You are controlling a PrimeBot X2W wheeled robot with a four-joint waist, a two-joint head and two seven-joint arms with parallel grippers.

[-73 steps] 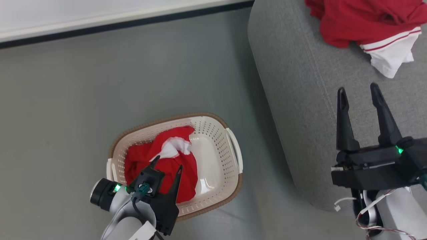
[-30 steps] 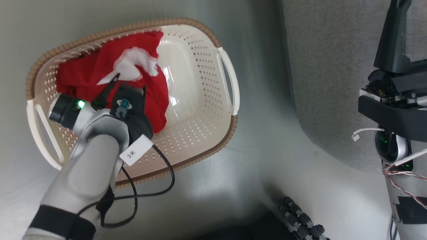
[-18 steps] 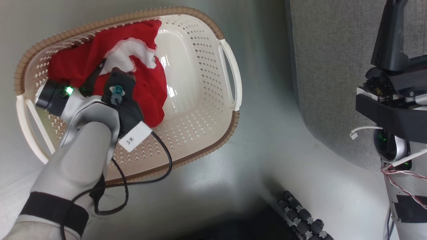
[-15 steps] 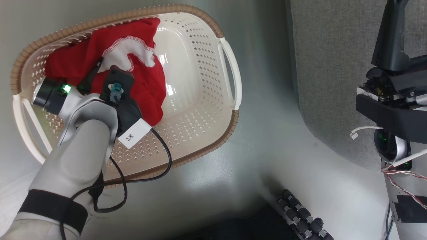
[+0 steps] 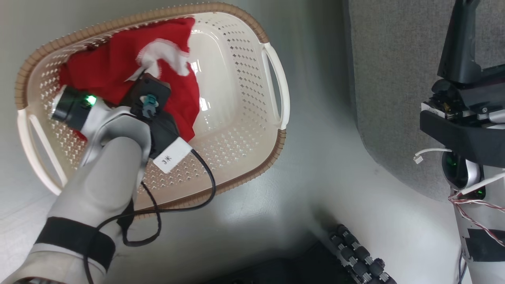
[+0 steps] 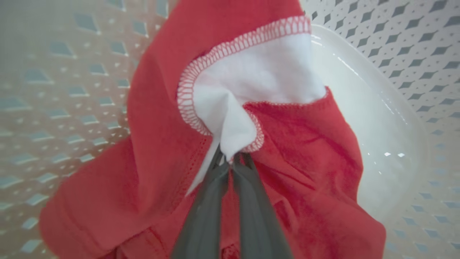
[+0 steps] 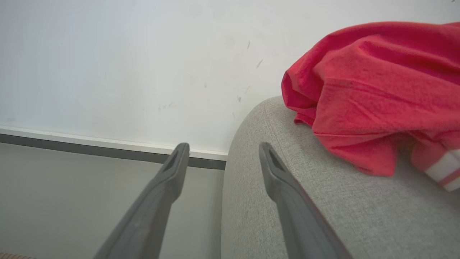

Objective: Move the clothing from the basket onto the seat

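Step in hand: picking up the last piece left in the basket. The left gripper (image 6: 230, 162) has its fingers pressed together, clamped on a fold of the red garment (image 6: 151, 108) right where the white panel (image 6: 258, 82) puckers at the fingertips. The rest of the cloth is bunched around and below the fingers, mostly to their left in the left wrist view. The basket (image 5: 244, 59) wall is just beyond the tips, and the bare basket bottom is off to the fingers' right. The garment looks slightly gathered toward the pinch but is not clear of the basket; most of it sits inside.

The right gripper (image 7: 222, 151) has its fingers apart with nothing between them. It hangs at the edge of the sofa (image 7: 287, 201), with the cushion just right of the fingertips. The second red garment (image 7: 377, 90) already lies on the sofa, beyond the tips and up to their right. So roughly half the job is done.

Next move, as I judge it: raise the left gripper until the trailing cloth clears the basket rim. Then carry it to the gripper's right in the head view, over the floor (image 5: 315, 177) gap, onto the sofa, and let go. The pinch is on a thin fold, so slipping or snagging on the rim is the risk.
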